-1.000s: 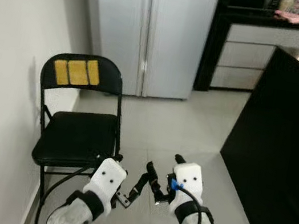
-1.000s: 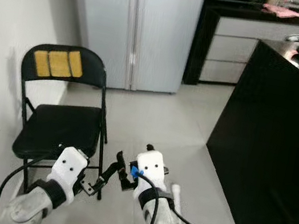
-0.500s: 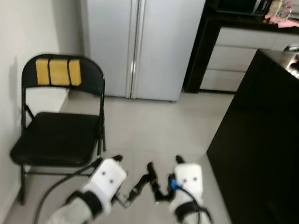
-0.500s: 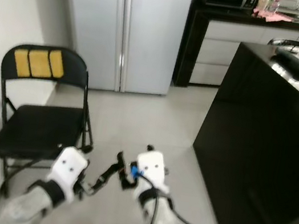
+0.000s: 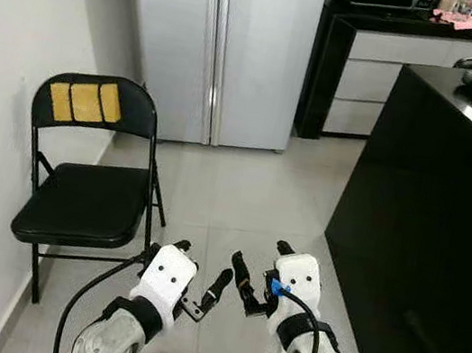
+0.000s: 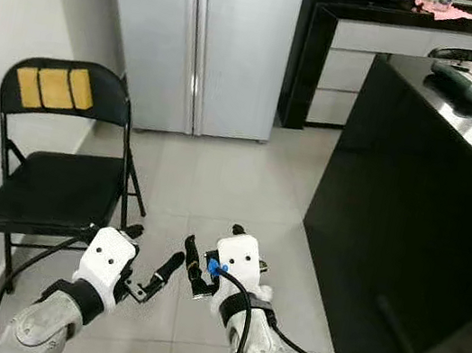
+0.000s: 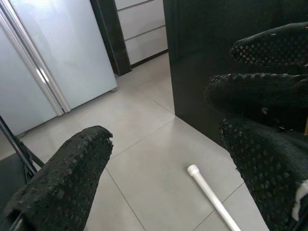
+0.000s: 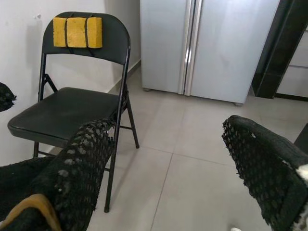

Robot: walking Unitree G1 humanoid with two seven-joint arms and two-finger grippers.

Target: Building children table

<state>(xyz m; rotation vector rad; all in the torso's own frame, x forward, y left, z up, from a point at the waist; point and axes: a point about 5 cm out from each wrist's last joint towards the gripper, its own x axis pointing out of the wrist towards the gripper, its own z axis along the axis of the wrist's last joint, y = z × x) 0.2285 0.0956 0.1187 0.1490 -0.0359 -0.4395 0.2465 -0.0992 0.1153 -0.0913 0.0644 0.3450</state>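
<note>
So I'm standing in the kitchen with both arms held low in front of me, my left gripper and right gripper almost tip to tip, fingers spread on both and holding nothing. From my head I get the black folding chair with the yellow pads, off to my left against the wall, the silver fridge behind the chair, and the black counter across the floor from it. The only table part I can find is a white rod lying on the tile floor, which my left wrist cam picks up right by the counter's foot. Compared with a second ago, the whole view has swung a little away from the chair, while my grippers sit about the same.
</note>
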